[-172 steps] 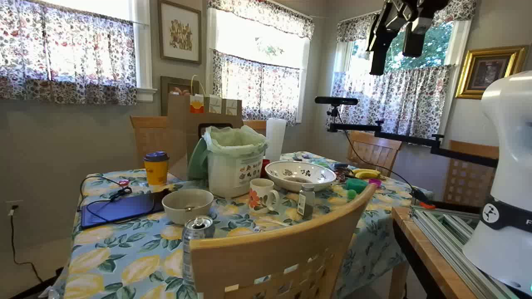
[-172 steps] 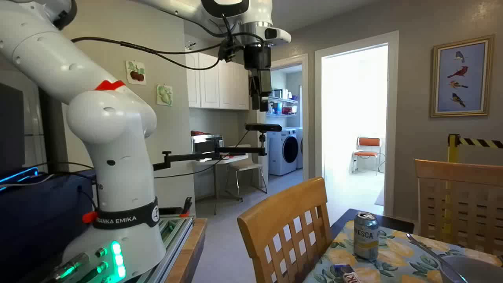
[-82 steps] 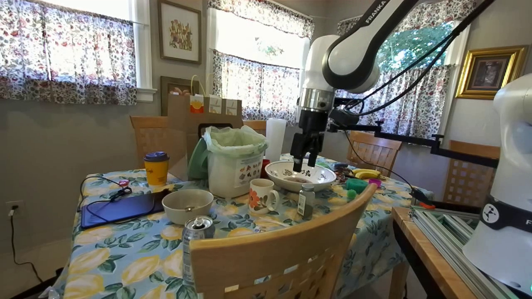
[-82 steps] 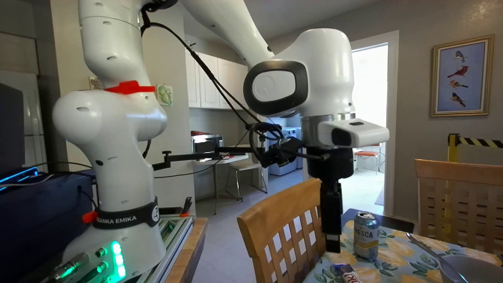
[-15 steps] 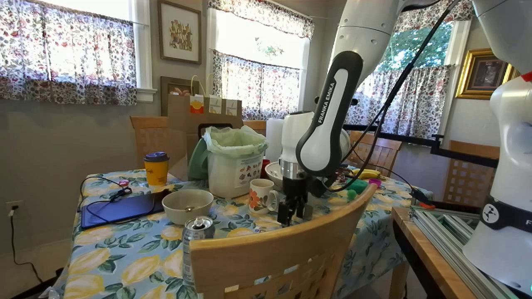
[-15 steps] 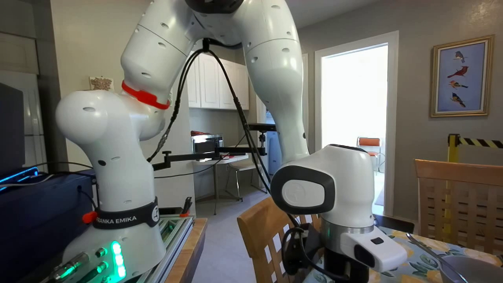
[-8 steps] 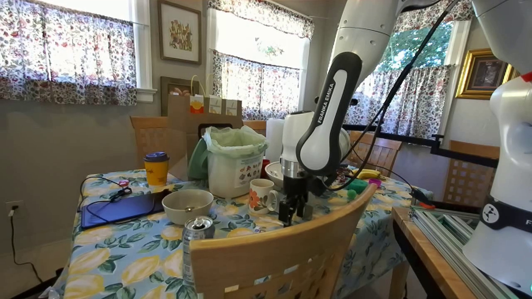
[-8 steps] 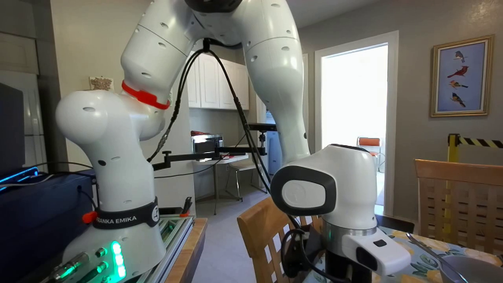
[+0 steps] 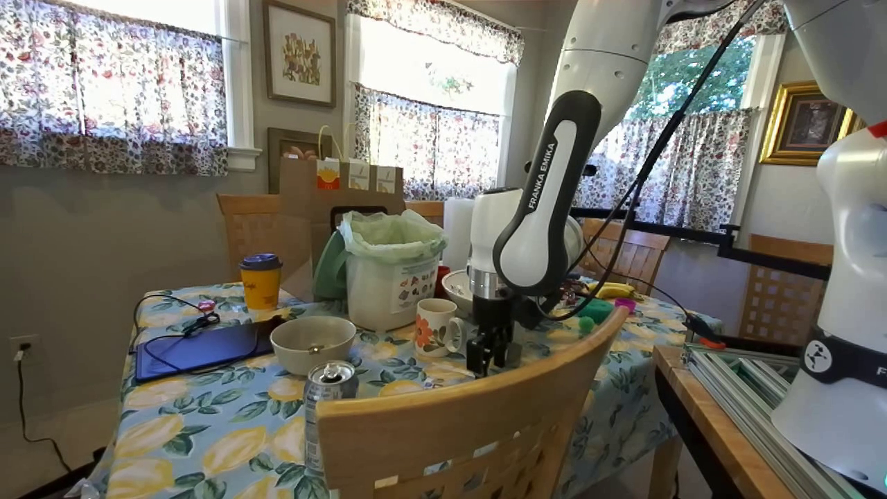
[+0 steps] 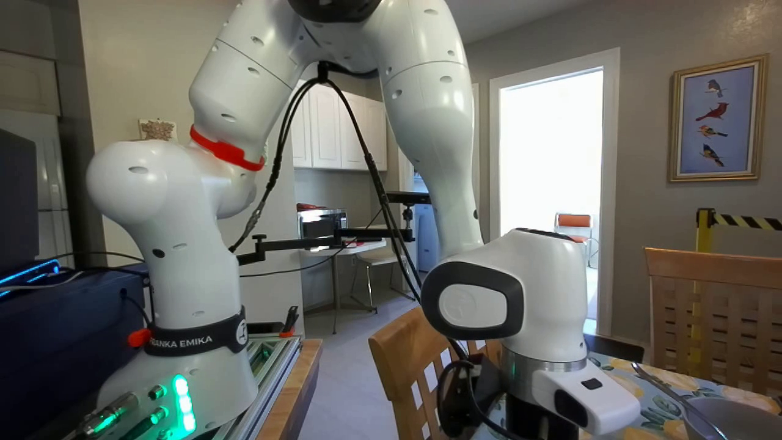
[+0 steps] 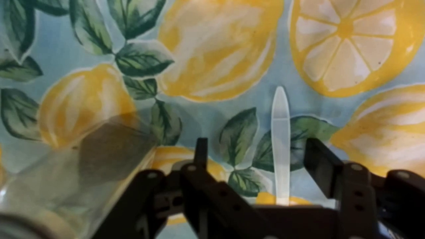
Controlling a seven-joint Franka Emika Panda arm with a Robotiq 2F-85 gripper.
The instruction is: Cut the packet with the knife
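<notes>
The knife (image 11: pixel 281 142), a pale translucent plastic one, lies flat on the lemon-print tablecloth in the wrist view; its lower end is hidden behind my gripper's body. My gripper (image 11: pixel 255 144) stands open over it. One finger is on each side of the knife, and a gap shows on both sides. In an exterior view the gripper (image 9: pixel 490 367) is low over the table behind the chair back. A small shiny thing (image 9: pixel 433 383) on the cloth to its left looks like the packet, too small to read. In an exterior view the fingers are below the picture's edge.
A clear bottle with dark contents (image 11: pixel 99 166) stands close beside my gripper. Near it are the flowered mug (image 9: pixel 436 326), a grey bowl (image 9: pixel 291 350), a can (image 9: pixel 322 416), the lined bin (image 9: pixel 388 291) and the wooden chair back (image 9: pixel 471 430).
Since the oldest frames my arm has swung over and lowered to the table. During the last second it has barely moved, while the jaws have drawn slightly together.
</notes>
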